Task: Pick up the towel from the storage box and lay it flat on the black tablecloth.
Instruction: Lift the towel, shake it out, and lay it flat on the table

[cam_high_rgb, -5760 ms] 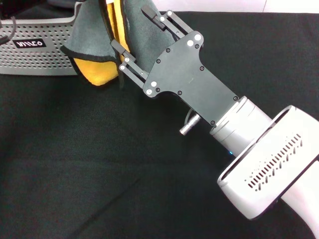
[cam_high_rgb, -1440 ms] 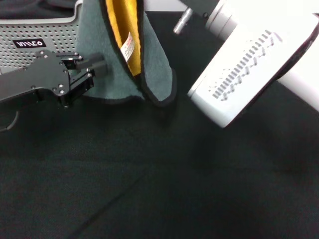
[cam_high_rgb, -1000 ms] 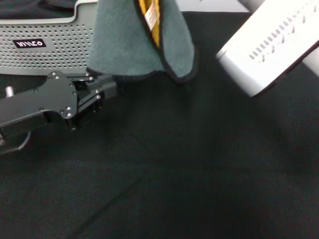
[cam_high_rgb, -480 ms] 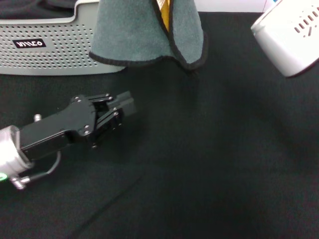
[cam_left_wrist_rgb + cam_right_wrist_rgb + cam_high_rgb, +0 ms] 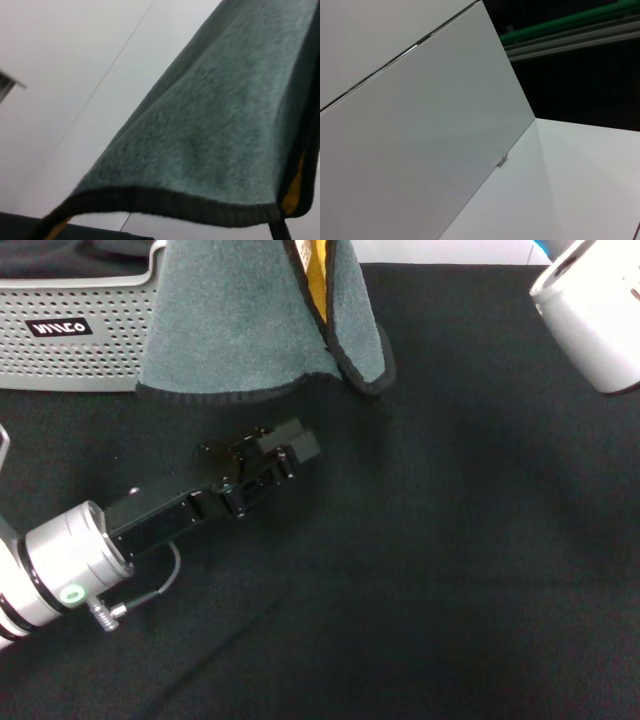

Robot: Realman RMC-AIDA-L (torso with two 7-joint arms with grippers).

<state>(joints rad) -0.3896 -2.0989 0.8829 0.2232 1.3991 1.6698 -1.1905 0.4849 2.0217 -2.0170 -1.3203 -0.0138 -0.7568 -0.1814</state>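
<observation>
The towel [image 5: 240, 330] hangs before the storage box [image 5: 75, 335]; the left gripper [image 5: 290, 445] sits just below its hem.

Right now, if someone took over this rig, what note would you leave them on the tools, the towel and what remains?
Left tool: over the black tablecloth, just below the towel's hanging edge, holding nothing; open or shut is unclear.
Right tool: out of view; only that arm's white housing shows at the upper right.
Towel: out of the storage box, hanging folded from above, grey face out, yellow inside, its hem well above the cloth.
Done: towel lifted from the box.
Left: spread it open and lay it flat on the tablecloth.
</observation>
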